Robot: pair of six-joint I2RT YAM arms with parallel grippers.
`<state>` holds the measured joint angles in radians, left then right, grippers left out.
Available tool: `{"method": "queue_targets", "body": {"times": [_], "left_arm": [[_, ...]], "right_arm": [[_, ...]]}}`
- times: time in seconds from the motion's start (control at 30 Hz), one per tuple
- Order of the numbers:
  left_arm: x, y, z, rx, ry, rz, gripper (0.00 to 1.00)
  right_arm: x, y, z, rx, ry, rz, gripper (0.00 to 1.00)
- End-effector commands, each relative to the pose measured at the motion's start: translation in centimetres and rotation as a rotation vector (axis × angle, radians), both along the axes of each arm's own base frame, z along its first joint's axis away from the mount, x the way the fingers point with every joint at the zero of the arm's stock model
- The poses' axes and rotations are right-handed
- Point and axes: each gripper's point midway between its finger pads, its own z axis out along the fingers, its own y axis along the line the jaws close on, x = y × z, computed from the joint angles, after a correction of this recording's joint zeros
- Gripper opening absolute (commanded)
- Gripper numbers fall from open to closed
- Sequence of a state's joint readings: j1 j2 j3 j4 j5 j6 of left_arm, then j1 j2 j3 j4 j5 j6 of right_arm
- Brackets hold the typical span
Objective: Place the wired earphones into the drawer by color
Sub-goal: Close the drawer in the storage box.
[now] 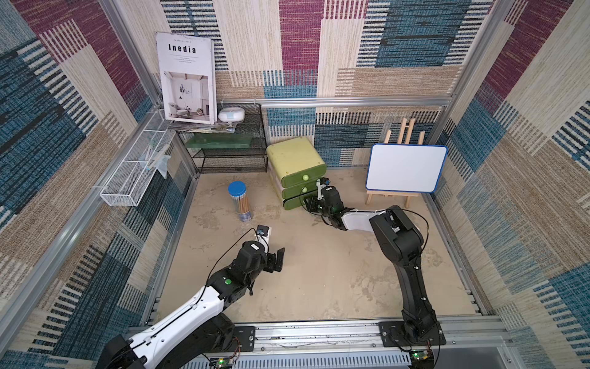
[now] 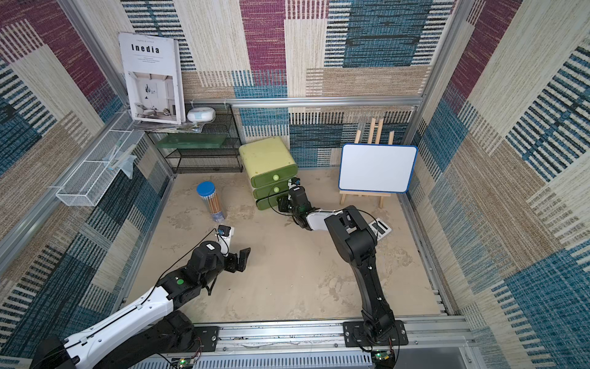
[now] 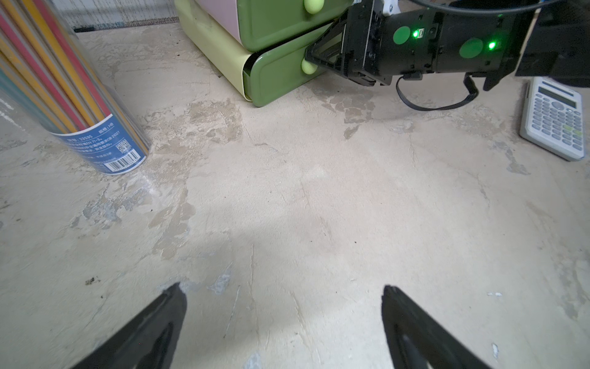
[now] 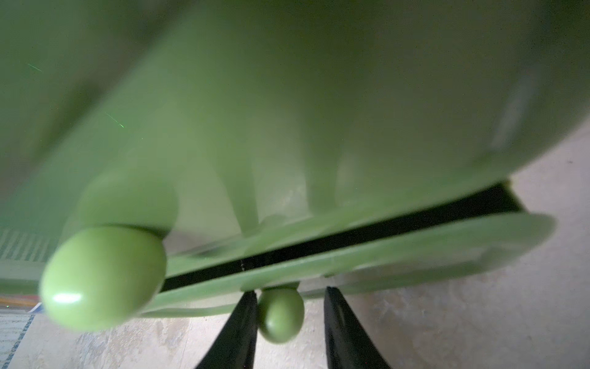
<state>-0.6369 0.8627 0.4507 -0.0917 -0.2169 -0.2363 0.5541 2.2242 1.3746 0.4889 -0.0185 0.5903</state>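
No wired earphones show in any view. A green cabinet (image 1: 295, 159) (image 2: 266, 158) with three drawers stands at the back. Its bottom drawer (image 1: 292, 204) (image 3: 277, 76) sticks out a little, with a dark gap above its front. My right gripper (image 1: 308, 203) (image 2: 282, 204) (image 4: 291, 290) is low at that drawer, open, its jaws either side of the round green knob (image 4: 281, 314). One finger touches the knob and the other stands apart from it. My left gripper (image 1: 277, 258) (image 2: 242, 258) (image 3: 282, 286) hangs wide open over bare table, holding nothing.
A clear tube of pencils with a blue lid (image 1: 240, 201) (image 3: 79, 105) stands left of the cabinet. A white calculator (image 2: 380, 228) (image 3: 555, 121) lies behind the right arm. A small whiteboard on an easel (image 1: 405, 167) is back right, and a black wire rack (image 1: 230, 140) back left.
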Motion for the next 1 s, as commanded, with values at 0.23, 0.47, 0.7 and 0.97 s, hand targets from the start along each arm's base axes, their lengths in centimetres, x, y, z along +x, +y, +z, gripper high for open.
{"method": "queue_targets", "body": {"times": [0.23, 0.47, 0.7, 0.97], "left_arm": [[0.3, 0.1, 0.2, 0.000, -0.018, 0.010, 0.99], [0.4, 0.1, 0.3, -0.002, -0.022, 0.010, 0.99], [0.4, 0.1, 0.3, -0.004, -0.026, 0.010, 0.99], [0.3, 0.2, 0.5, -0.002, -0.041, 0.009, 0.99]], "right_arm": [[1.4, 0.3, 0.4, 0.048, -0.030, -0.041, 0.39], [1.3, 0.3, 0.5, 0.052, -0.032, -0.039, 0.39], [0.3, -0.4, 1.3, 0.050, -0.040, -0.041, 0.40], [-2.3, -2.6, 3.5, 0.023, -0.072, -0.050, 0.43]]}}
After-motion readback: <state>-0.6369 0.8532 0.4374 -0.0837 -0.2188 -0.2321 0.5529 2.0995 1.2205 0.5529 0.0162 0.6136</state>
